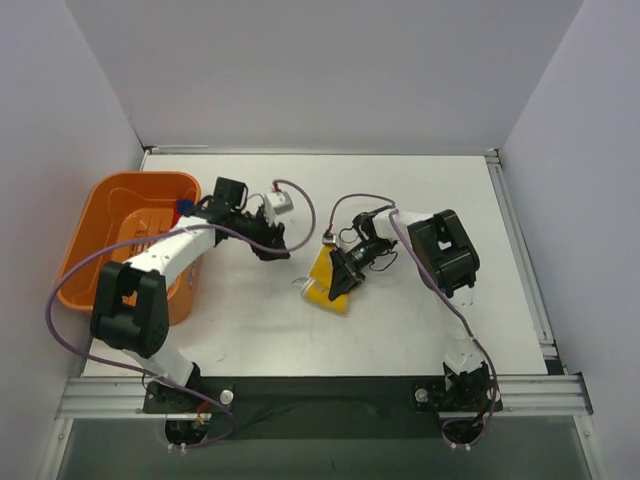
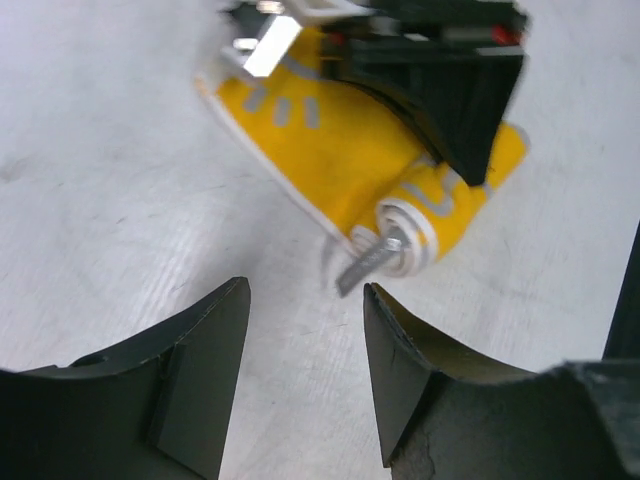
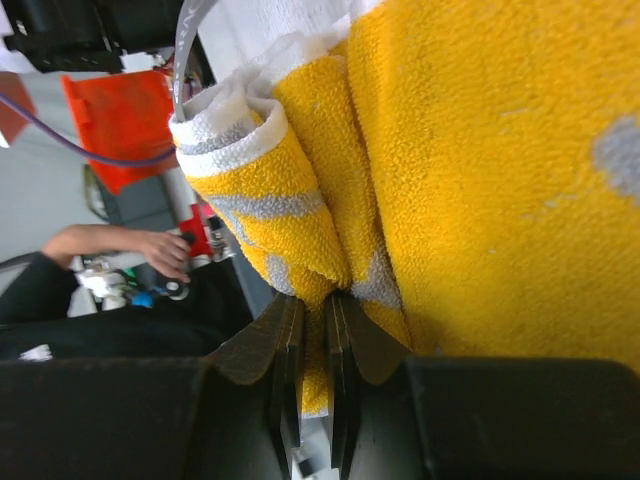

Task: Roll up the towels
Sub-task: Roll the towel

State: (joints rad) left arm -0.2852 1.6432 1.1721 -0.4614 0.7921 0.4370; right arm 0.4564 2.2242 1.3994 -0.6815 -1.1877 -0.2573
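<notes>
Nearest the lens in the right wrist view, the right tool (image 3: 310, 330) has its fingers almost together, pinching a fold of the yellow towel (image 3: 480, 150) between them. Just beyond the fingertips the cloth is partly wound into a tight roll, and the flat remainder spreads off to one side. The pinch looks meant to keep the turns from springing loose while more is wound.

The left tool (image 2: 305, 300) is partly open with nothing in it, low over the white surface (image 2: 120, 200). The rolled end of the towel sits just ahead of its fingertips, not touching them. I judge it is placed there to steady or tuck that end.

From above, the towel lies on the surface under the right tool, between the two tools. Behind the left tool, beneath that arm, sits an orange tub (image 1: 90, 250). A small red-and-blue patch (image 1: 183, 209) at the tub's right side may be another towel, though it is too small to tell.
</notes>
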